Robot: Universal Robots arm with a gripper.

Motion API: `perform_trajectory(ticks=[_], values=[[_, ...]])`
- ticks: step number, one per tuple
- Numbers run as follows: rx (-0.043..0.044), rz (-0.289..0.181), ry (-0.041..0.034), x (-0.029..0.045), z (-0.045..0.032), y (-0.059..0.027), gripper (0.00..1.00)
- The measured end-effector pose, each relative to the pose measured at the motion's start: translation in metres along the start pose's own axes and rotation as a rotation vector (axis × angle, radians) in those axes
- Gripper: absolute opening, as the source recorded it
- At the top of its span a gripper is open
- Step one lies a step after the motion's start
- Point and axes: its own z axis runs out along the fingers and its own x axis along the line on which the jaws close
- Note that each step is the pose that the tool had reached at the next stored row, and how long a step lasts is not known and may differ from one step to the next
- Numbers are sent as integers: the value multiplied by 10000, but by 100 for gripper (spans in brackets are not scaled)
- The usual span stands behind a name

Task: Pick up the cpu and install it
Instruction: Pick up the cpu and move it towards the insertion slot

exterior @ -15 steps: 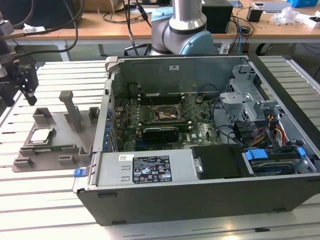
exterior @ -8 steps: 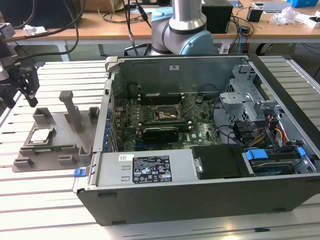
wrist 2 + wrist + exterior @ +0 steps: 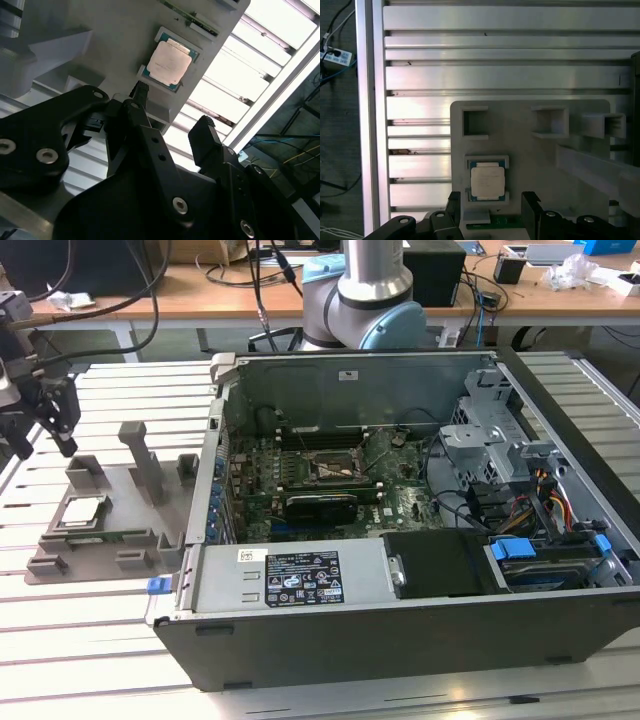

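Observation:
The cpu (image 3: 82, 510), a flat square chip with a silver-grey lid, lies in a shallow pocket of the grey fixture tray (image 3: 112, 483) at the exterior view's left. My gripper (image 3: 40, 440) hangs above the tray's far left side, apart from the chip. In both wrist views the cpu (image 3: 169, 61) (image 3: 487, 181) sits just beyond the black fingertips. The gripper (image 3: 173, 105) (image 3: 492, 198) is open and holds nothing. The motherboard socket (image 3: 335, 468) lies inside the open computer case (image 3: 420, 610), its frame dark and square.
The tray (image 3: 520, 145) carries raised posts (image 3: 142, 455) and small square pockets (image 3: 474, 123) around the chip. It rests on a slatted metal table (image 3: 90, 640). The case holds cables, drive cages and cards. A wooden desk with wires runs along the back.

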Motion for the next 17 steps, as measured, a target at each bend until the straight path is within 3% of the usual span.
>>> perform_trajectory(ticks=[17], values=[[0, 0, 0, 3, 129, 5, 60]])
